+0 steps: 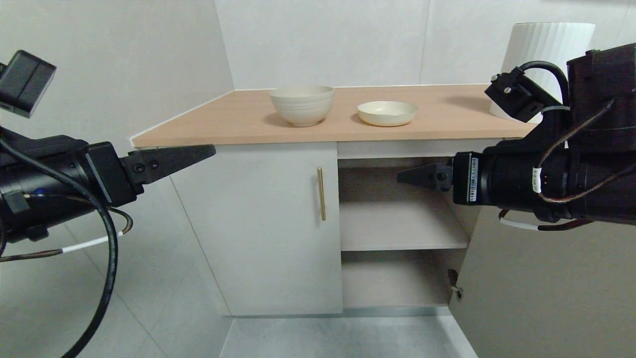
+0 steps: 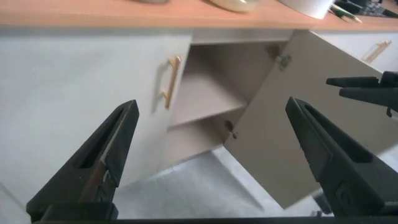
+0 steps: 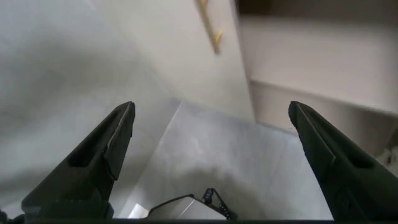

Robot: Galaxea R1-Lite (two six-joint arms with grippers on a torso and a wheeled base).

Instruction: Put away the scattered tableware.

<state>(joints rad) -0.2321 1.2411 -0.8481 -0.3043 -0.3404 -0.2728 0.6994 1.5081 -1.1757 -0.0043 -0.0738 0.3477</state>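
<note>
Two dishes sitting above both tools

Two pieces of tableware are resting on the light wooden tabletop: a cream ribbed ceramic bowl and, just beside it toward the robot's right, a shallow cream round plate. Both are sitting upright, apart from each other, and higher than either tool. The left tool is hanging with its jaws spread wide and gripping nothing, about level with the top of the closed white cabinet door; the bowl is lying up and to its right. The right tool is likewise gaping wide and empty (its tip is showing in front of the open cabinet bay), and the plate is sitting almost straight above that tip. Judging by this, the right arm is looking nearer to the plate, and the left arm a little nearer to the bowl. Either pickup is likely calling for a rise over the tabletop edge first, with the pale inner shelf waiting directly under the plate.
</note>
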